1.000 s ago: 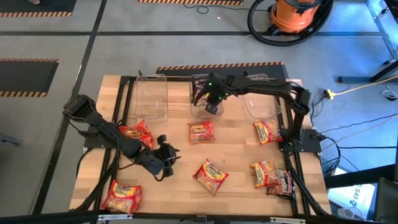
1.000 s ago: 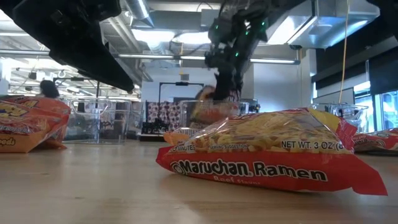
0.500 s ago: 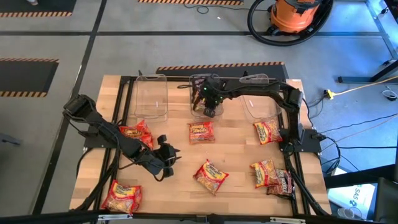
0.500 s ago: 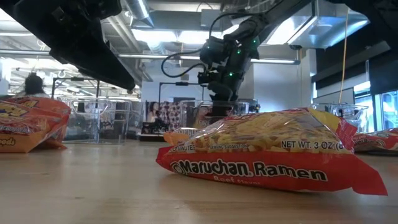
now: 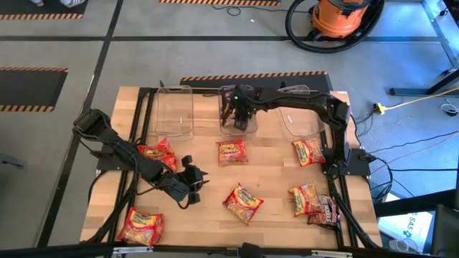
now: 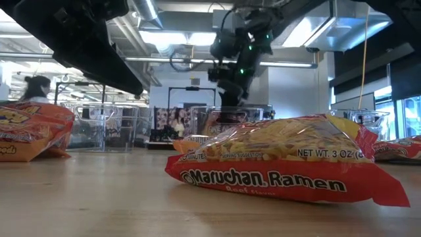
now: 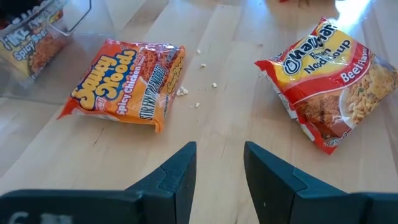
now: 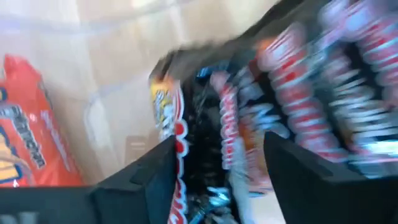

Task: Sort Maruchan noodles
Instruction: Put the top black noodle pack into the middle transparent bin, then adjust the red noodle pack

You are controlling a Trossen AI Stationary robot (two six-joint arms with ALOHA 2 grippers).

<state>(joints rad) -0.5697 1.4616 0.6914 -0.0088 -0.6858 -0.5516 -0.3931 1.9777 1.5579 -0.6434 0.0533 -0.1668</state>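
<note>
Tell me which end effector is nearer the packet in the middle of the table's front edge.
Left. The left end effector sits just beside that packet; the right end effector is over the middle bin at the back.

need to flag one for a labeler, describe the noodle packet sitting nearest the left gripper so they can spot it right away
Start at the wooden table in the high view and find the left gripper, hovering open near the table's middle. Just past it, toward the right arm's side, lies a ramen packet turned at a slant. It lies alone mid-table, while another packet lies squarer, just in front of the middle clear bin.
</note>
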